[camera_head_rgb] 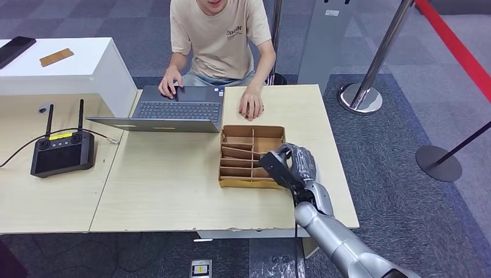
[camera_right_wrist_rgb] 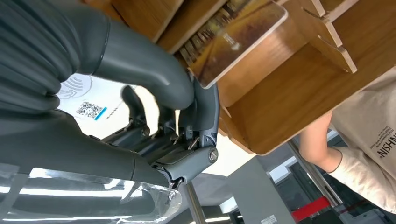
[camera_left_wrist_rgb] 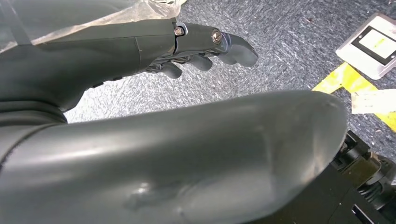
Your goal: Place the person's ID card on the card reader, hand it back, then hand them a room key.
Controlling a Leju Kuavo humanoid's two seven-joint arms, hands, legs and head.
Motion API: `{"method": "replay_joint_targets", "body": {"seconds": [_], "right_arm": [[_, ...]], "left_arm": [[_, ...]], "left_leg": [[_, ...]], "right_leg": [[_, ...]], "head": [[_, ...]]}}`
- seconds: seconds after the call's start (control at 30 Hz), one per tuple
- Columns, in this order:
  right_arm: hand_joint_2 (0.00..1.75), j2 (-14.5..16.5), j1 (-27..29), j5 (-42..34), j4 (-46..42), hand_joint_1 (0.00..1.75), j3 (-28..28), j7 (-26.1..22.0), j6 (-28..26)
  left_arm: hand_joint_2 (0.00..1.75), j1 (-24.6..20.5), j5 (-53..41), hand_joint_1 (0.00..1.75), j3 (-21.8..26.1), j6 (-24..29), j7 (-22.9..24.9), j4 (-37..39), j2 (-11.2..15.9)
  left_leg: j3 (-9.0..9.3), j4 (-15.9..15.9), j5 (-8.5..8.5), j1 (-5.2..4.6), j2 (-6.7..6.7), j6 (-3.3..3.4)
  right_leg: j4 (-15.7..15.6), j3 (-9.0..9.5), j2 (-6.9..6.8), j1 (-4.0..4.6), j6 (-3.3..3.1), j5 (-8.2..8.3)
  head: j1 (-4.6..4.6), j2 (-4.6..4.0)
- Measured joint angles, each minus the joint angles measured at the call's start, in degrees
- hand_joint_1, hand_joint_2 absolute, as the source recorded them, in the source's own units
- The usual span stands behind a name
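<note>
Carpeted floor, light wooden worktop (camera_head_rgb: 173,191) seen from above; person (camera_head_rgb: 220,35) seated opposite at laptop (camera_head_rgb: 173,110).

Right hand (camera_head_rgb: 292,165) placed at near right corner of compartmented wooden box (camera_head_rgb: 252,156). In right wrist view, room key (camera_right_wrist_rgb: 233,35) seen pinched at its edge between thumb and fingers (camera_right_wrist_rgb: 201,109), card apparently not yet lifted clear of box.

Left hand (camera_left_wrist_rgb: 205,49) hung over floor, fingers loosely curled, nothing held.

ID card and card reader not identified on worktop. Judged: final stage reached, key pickup under way; handover to person outstanding.
</note>
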Motion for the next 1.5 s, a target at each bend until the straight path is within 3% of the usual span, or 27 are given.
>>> {"method": "replay_joint_targets", "body": {"seconds": [0.53, 0.6, 0.67, 0.73, 1.07, 1.5], "right_arm": [[1.75, 0.2, -1.1, -2.4, 2.0, 1.7, 0.4, -0.3, -0.3], [1.75, 0.2, -1.2, -2.6, 2.1, 1.16, 0.4, -0.3, -0.3], [1.75, 0.2, -1.2, -2.4, 2.1, 0.33, 0.4, -0.3, -0.4], [1.75, 0.2, -1.3, -2.0, 2.2, 0.0, 0.4, -0.3, -0.4], [1.75, -0.5, -1.0, 4.1, 0.2, 0.0, -1.7, 0.7, -0.5], [1.75, -3.3, 0.8, 8.2, -13.8, 0.0, -4.5, 4.3, -0.6]], "left_arm": [[0.0, 0.0, -0.3, 0.0, -0.1, 0.5, 0.0, 0.0, -0.2], [0.0, 0.0, -0.3, 0.0, -0.1, 0.5, 0.0, 0.0, -0.2], [0.0, 0.0, -0.3, 0.0, -0.1, 0.5, 0.1, 0.0, -0.2], [0.0, 0.0, -0.3, 0.0, -0.1, 0.4, 0.2, 0.0, -0.2], [0.0, 0.0, -0.4, 0.0, -0.1, 0.3, 0.3, 0.0, -0.2], [0.0, 0.1, -0.4, 0.0, -0.1, 0.7, 0.0, 0.0, -0.1]], "left_leg": [[0.04, 0.0, 0.0, 0.0, 0.0, 0.0], [0.05, 0.0, 0.01, 0.0, 0.0, 0.01], [0.06, 0.0, 0.01, 0.0, 0.0, 0.01], [0.06, 0.0, 0.01, 0.0, 0.0, 0.01], [0.06, 0.0, 0.01, 0.0, 0.01, 0.01], [0.02, 0.0, 0.0, 0.0, 0.02, 0.0]], "right_leg": [[0.0, 0.04, 0.0, -0.01, 0.0, 0.0], [0.0, 0.05, 0.0, -0.01, 0.0, 0.01], [0.0, 0.05, 0.0, -0.01, 0.0, 0.01], [0.0, 0.05, 0.0, -0.01, 0.0, 0.01], [0.0, 0.04, 0.0, -0.01, 0.0, 0.01], [0.0, -0.02, 0.01, -0.01, 0.0, 0.0]], "head": [[0.01, -0.01], [0.01, 0.0], [0.01, 0.0], [0.01, 0.0], [0.01, -0.01], [0.01, 0.0]]}}
